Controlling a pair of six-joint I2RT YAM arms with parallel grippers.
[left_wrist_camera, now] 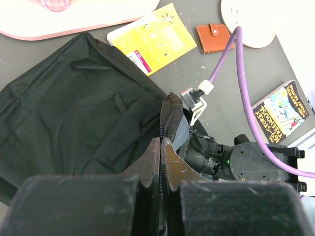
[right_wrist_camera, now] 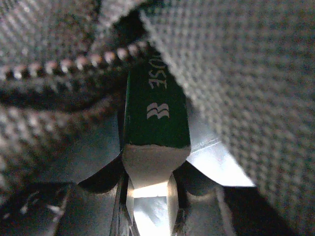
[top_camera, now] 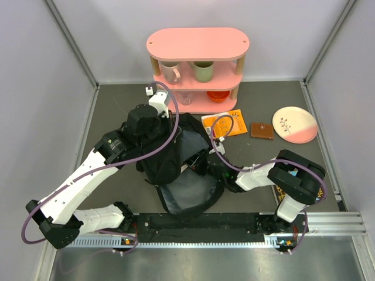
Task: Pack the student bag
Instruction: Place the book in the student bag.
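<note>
Left gripper (left_wrist_camera: 161, 152) pressed together on zipper edge of student bag (top_camera: 174, 161), holding mouth up. Bag lies at centre of top view, just below pink shelf (top_camera: 198, 44). Right gripper (right_wrist_camera: 150, 191) inside opening, pinching thin green item (right_wrist_camera: 156, 113). Fabric looks soft, floppy, probably light. Best hold is stiffer zipper seam; loose cloth likely folds and slips.
</note>
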